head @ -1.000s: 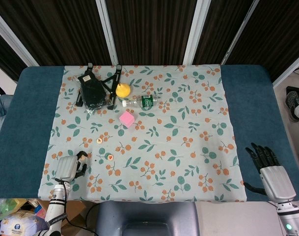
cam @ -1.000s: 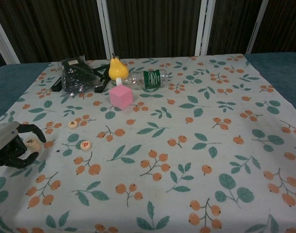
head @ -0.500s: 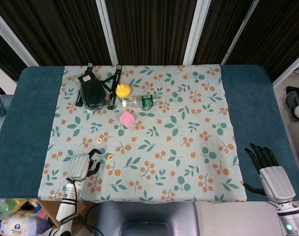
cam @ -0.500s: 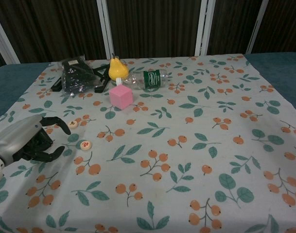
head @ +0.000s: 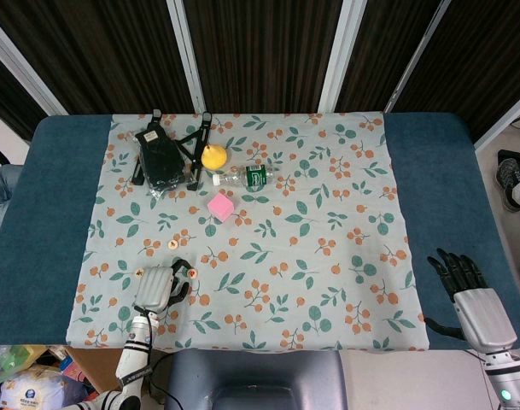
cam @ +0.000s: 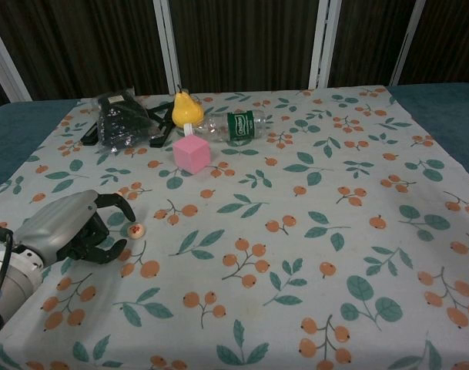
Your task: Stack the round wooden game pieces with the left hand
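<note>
Left hand (cam: 68, 229): fingers curled low over the floral tablecloth (cam: 296, 254), apparently reaching; whether they hold anything, I cannot tell.
Right hand (head: 470, 295): parked at the table's near edge, fingers spread, empty.
Round wooden game pieces: three in sight, one red-marked (cam: 135, 230) just beside the left fingertips, one (head: 173, 244) slightly farther, one just left of the hand.
Clutter beyond: one pink foam cube (cam: 191, 154), one clear plastic bottle (cam: 230, 126), one yellow pear-shaped toy (cam: 185, 109), one black bundle (cam: 118, 123).

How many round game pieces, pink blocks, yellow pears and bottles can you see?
Round pieces: 3 showing; the left hand may hide more
Pink block: 1
Yellow pear: 1
Bottle: 1
Total: 6
</note>
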Robot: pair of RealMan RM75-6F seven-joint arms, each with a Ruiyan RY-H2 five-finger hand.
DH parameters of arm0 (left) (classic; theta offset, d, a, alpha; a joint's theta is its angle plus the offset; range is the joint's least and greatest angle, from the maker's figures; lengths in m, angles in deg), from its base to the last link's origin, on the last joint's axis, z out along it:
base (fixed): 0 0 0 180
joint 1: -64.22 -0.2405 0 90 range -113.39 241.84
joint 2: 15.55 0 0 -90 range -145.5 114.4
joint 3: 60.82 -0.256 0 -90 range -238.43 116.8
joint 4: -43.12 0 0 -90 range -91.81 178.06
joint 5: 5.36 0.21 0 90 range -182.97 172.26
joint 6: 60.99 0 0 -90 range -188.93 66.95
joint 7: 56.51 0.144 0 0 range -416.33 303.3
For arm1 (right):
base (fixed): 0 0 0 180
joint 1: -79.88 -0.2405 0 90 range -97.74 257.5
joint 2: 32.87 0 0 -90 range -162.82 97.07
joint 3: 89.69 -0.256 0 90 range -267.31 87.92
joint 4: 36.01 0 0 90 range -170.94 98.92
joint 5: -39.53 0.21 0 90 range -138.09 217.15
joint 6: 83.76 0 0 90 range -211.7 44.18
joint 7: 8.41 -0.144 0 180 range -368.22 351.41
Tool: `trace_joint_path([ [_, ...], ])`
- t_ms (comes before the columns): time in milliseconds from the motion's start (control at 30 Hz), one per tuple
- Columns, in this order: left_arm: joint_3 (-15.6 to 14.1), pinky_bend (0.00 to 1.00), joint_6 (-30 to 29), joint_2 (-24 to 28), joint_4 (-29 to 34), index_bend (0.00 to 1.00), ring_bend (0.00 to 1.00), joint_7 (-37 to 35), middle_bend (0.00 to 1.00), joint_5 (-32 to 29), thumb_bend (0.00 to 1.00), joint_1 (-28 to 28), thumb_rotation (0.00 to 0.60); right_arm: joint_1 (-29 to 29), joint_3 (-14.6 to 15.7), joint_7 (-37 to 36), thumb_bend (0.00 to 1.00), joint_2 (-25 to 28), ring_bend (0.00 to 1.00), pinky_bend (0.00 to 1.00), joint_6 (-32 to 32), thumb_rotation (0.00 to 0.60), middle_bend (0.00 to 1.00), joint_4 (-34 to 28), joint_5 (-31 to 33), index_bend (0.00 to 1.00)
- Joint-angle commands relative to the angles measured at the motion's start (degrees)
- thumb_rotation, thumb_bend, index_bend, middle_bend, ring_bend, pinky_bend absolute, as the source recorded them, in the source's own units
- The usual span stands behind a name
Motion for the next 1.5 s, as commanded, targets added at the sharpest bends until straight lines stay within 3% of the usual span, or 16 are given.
trace_joint_path([
  [33,0.29,1.00,0.27,-0.72,-0.82,0.39,1.00,0.25,1.00,-0.33,0.41,0.31,0.600,0.03,0.03,-0.12,0.20,0.05,0.00,0.02,-0.10,0.600,0.00,0.02,-0.08,0.00],
  [467,1.07,1.00,1.27,-2.07,-1.98,0.39,1.00,0.28,1.00,-1.01,0.41,1.30,0.600,0.02,0.01,-0.12,0.20,0.07,0.00,0.02,-0.06,0.600,0.00,0.04,-0.01,0.00],
  [1200,1.30,1.00,1.82,-2.08,-2.56,0.48,1.00,-0.13,1.00,-1.50,0.41,1.75,0.600,0.18,-0.05,-0.15,0.20,0.14,0.00,0.02,-0.29,0.600,0.00,0.00,0.15,0.00],
  [1500,0.87,1.00,-1.63,3.15,4.40,0.52,1.00,-0.92,1.00,0.61,0.41,0.07,0.600,0.17,-0.09,-0.01,0.21,0.11,0.00,0.02,-0.25,0.600,0.00,-0.02,0.22,0.00],
])
